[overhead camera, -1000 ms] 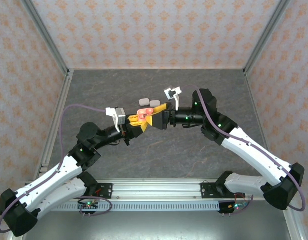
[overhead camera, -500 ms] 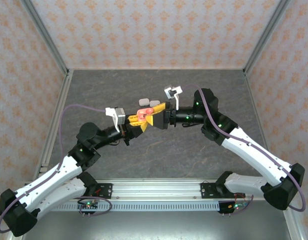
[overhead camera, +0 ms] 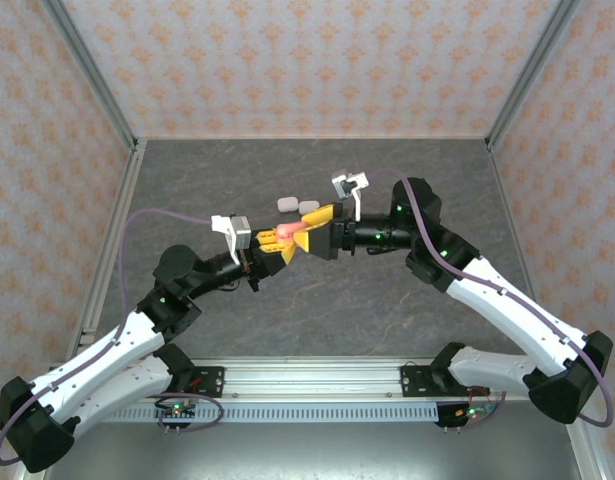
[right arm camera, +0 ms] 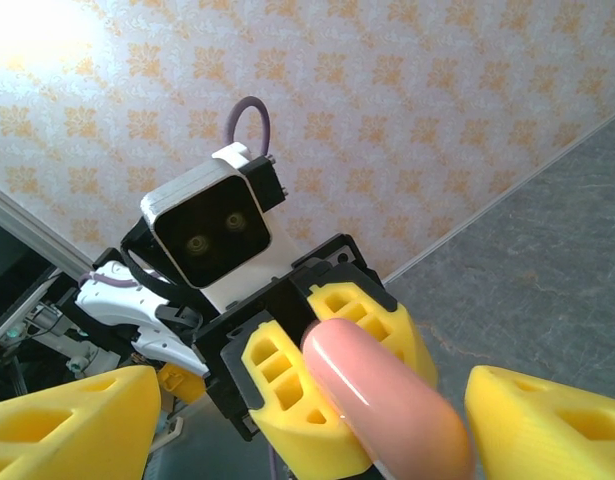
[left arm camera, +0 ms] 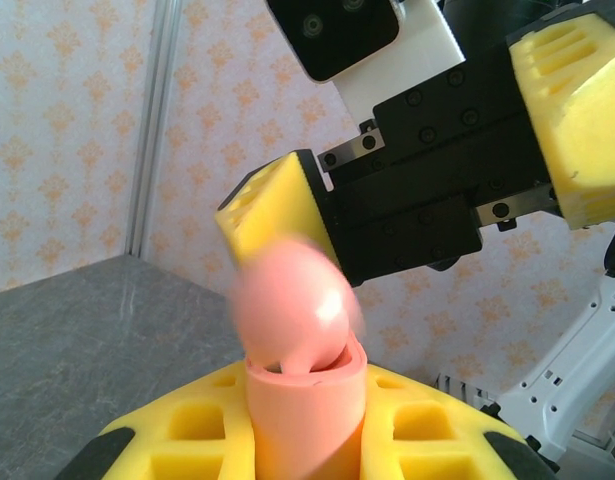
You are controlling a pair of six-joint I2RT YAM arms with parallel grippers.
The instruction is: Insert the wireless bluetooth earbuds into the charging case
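My left gripper [overhead camera: 278,241] is shut on a coral-pink charging case [overhead camera: 288,232], held up off the table. In the left wrist view the case body [left arm camera: 305,415] stands between my yellow fingers [left arm camera: 187,440]. Its rounded lid [left arm camera: 287,305] is blurred and leans down over the rim, slightly ajar. My right gripper [overhead camera: 314,227] is open and faces the case from the right. In the right wrist view its pads [right arm camera: 67,425] flank the case [right arm camera: 387,400] without touching it. The earbuds are out of view.
Two small pale cases [overhead camera: 287,203] [overhead camera: 309,207] lie on the grey tabletop [overhead camera: 317,300] just behind the grippers. Patterned walls and metal frame posts enclose the table on three sides.
The pink lid that stood raised beside the right gripper has swung down onto the case body. The right gripper has drawn back slightly to the right and its jaws have narrowed a little.
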